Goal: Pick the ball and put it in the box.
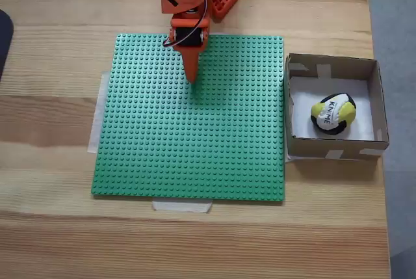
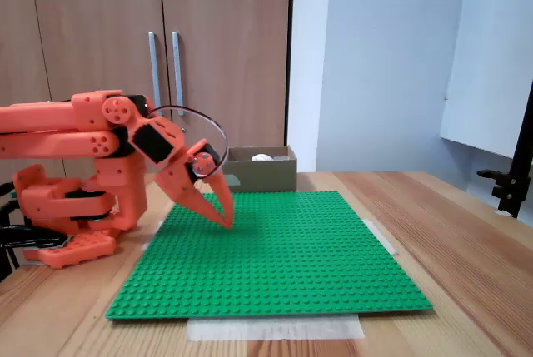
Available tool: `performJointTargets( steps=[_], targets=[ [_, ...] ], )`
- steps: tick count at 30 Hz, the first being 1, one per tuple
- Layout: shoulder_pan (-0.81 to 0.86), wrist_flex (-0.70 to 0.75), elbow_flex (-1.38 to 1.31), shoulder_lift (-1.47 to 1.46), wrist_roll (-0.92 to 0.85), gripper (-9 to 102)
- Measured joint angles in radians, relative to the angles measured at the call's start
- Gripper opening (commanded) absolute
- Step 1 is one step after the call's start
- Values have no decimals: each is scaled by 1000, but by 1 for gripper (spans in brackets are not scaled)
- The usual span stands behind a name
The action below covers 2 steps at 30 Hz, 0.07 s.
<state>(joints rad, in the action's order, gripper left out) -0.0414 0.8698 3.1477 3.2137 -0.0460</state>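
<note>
Already the ball (image 1: pixel 333 114) sits inside the box (image 1: pixel 378 100), well off to the claw's (image 1: pixel 192 79) right in the top-down fixed view. The claw is clenched and empty, its tip low over the green baseplate (image 1: pixel 214 155). Little risk remains — a careless sweep toward the box could nudge it.

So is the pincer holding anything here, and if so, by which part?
Nothing is held. The pincer is shut and empty above the green baseplate; the ball lies in the box.
</note>
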Motion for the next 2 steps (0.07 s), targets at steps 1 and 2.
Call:
performJointTargets(
  steps=[1,2],
  targets=[
    [0,0,0,0,0,-1],
    [0,0,0,0,0,-1]
  ],
)
